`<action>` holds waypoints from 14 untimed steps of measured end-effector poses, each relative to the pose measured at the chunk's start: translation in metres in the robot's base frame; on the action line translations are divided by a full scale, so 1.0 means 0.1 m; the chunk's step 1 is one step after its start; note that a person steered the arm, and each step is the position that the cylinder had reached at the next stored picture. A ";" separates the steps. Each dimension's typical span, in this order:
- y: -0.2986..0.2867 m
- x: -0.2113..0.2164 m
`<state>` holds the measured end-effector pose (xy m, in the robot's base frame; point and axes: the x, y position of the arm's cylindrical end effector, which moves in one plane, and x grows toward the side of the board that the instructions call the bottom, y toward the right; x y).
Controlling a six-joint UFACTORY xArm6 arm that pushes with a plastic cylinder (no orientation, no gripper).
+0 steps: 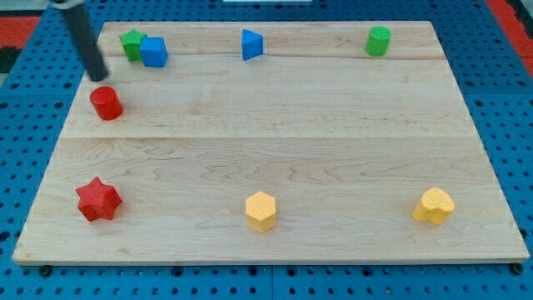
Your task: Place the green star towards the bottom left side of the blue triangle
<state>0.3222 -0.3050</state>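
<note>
The green star [131,42] lies at the view's top left, touching a blue cube [154,52] on its right. The blue triangle [251,44] sits at the view's top, right of the cube and well apart from the star. My tip [99,76] is at the left side, below and left of the green star and just above a red cylinder [107,102]. It touches no block.
A green cylinder [378,41] stands at the top right. A red star [98,199] lies at the bottom left, a yellow hexagon [261,211] at the bottom middle, and a yellow heart-like block [435,206] at the bottom right. The wooden board [275,142] rests on a blue pegboard.
</note>
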 end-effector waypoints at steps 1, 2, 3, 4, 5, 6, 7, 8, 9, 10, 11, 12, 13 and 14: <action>0.06 -0.20; 0.21 -0.82; 0.49 -1.09; 0.54 -0.91; 0.49 -0.47; 0.46 -0.32; 0.17 -0.55; 0.42 -0.76; 0.77 -0.50; 0.57 -0.02; 0.73 -0.09; 0.30 -0.33; 0.73 -0.38; 1.31 -0.24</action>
<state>0.2987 -0.1744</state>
